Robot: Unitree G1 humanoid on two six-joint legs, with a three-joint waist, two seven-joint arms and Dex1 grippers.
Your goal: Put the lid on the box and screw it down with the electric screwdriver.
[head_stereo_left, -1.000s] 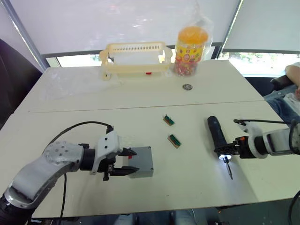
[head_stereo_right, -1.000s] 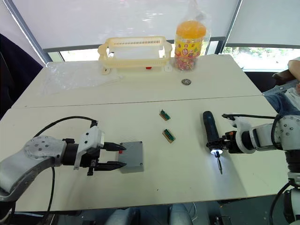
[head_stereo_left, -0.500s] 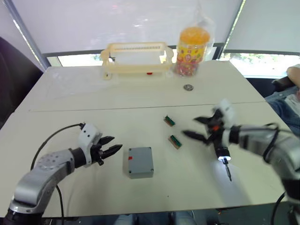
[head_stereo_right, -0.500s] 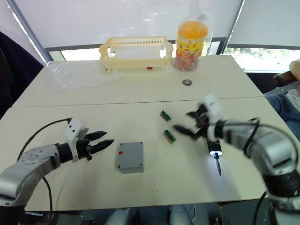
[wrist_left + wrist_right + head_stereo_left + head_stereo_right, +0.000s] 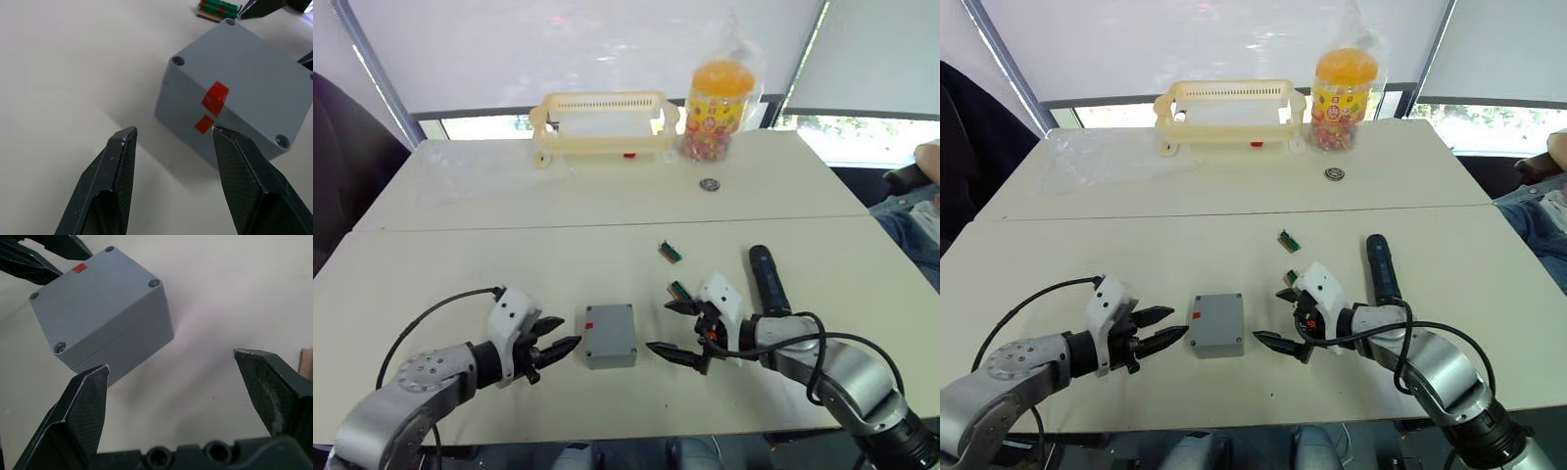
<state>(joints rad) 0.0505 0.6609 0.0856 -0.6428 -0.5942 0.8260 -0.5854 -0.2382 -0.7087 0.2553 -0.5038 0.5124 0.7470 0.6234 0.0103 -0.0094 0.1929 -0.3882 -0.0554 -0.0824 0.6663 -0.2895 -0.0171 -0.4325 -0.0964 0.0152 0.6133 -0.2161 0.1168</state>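
On the tabletop are 1 grey box with 1 lid on it, 1 black screwdriver, 2 small green boards, 1 cream basket, 1 orange-lidded jar, 1 small round metal piece, and 2 grippers.

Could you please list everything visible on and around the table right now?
box: one, grey, lid on it, red mark, near table, between the grippers.
electric screwdriver: one, black, lying to the right of the box.
green parts: two, small, behind the right gripper.
basket: one, cream, far table.
jar: one, orange-topped, right of the basket.
round metal piece: one, in front of the jar.
tables: two, beige, pushed together.
person's arm: far right edge.
left gripper: jaws open, beside the box.
right gripper: jaws open, beside the box.
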